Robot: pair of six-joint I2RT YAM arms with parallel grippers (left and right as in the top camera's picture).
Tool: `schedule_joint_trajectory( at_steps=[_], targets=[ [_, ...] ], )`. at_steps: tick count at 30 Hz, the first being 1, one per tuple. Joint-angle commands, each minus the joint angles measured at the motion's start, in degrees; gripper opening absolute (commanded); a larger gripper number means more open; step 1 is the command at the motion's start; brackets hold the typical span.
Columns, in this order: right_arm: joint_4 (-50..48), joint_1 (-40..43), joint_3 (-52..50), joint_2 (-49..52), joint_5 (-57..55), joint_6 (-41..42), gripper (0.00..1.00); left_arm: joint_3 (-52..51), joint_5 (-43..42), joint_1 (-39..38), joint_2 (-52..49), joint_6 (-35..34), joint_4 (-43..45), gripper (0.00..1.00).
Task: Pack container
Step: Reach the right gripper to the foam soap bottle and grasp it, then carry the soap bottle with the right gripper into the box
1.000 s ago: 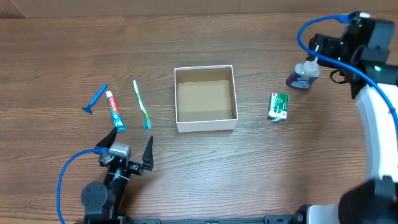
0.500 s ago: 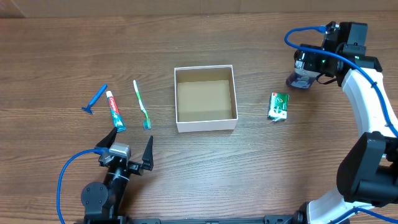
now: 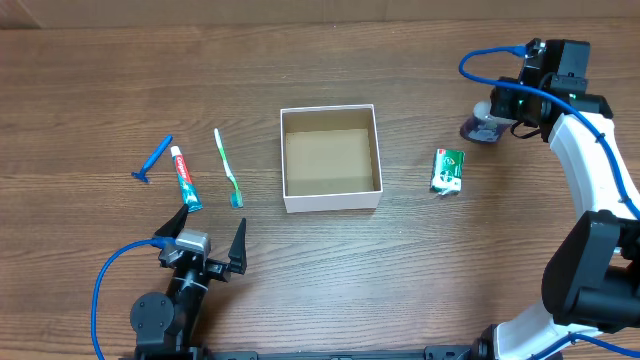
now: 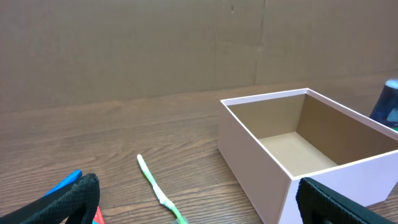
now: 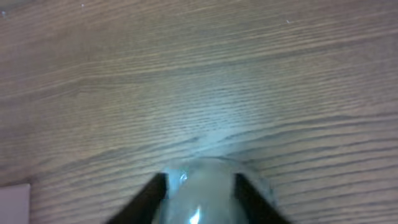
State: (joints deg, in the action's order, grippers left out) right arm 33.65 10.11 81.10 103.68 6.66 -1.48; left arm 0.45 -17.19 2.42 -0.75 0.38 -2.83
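Observation:
The container point(image 3: 332, 201), a white square box with a brown inside, stands mid-table with nothing in it; its near wall point(image 4: 255, 162) fills the right of the left wrist view. Right of it, a small clear bottle with blue liquid point(image 3: 484, 125) stands on the table, and my right gripper point(image 3: 497, 108) is shut on its top. In the right wrist view the two dark fingers press each side of the bottle point(image 5: 205, 199) at my right gripper point(image 5: 199, 182). My left gripper point(image 3: 203, 242) hangs open near the front left edge, holding nothing.
A green-and-white toothbrush point(image 3: 229, 168), a toothpaste tube point(image 3: 184, 179) and a blue razor point(image 3: 153, 160) lie left of the box. A green packet point(image 3: 448, 170) lies between the box and the bottle. The toothbrush point(image 4: 155, 186) lies ahead of my left gripper point(image 4: 202, 211).
My right arm came down from just above the bottle, and its fingers closed from wide open onto the bottle. The left arm and all other items stayed put.

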Motion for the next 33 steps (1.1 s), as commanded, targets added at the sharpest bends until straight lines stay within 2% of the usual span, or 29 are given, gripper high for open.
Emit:
schedule_joint_trajectory(
  at_steps=[1,5,11,18,21,25,29,33],
  targets=[
    [-0.39,0.26,-0.28,0.07,-0.59,-0.11,0.18,-0.17,-0.37,0.52,0.46,-0.37,0.04,1.0],
    [-1.36,0.26,-0.22,0.04,-0.57,-0.07,0.09,-0.17,-0.37,0.52,0.46,-0.37,0.04,1.0],
    [1.57,0.13,5.16,-3.61,3.08,0.2,0.09,-0.17,-0.37,0.52,0.46,-0.37,0.04,1.0],
    [8.37,-2.23,8.9,-15.74,13.03,3.28,0.09,-0.17,-0.37,0.52,0.46,-0.37,0.04,1.0],
    [8.52,-7.45,8.9,-19.91,16.85,6.05,0.09,-0.17,-0.37,0.52,0.46,-0.37,0.04,1.0],
    [8.5,-17.2,8.87,-20.11,15.98,9.4,0.08,-0.17,-0.37,0.52,0.46,-0.37,0.04,1.0],
    [7.82,-25.62,8.87,-16.98,12.33,12.41,0.08,-0.17,-0.37,0.52,0.46,-0.37,0.04,1.0],
    [2.47,-33.83,8.87,-9.57,7.67,15.26,0.08,-0.17,-0.37,0.52,0.46,-0.37,0.04,1.0]
  ],
)
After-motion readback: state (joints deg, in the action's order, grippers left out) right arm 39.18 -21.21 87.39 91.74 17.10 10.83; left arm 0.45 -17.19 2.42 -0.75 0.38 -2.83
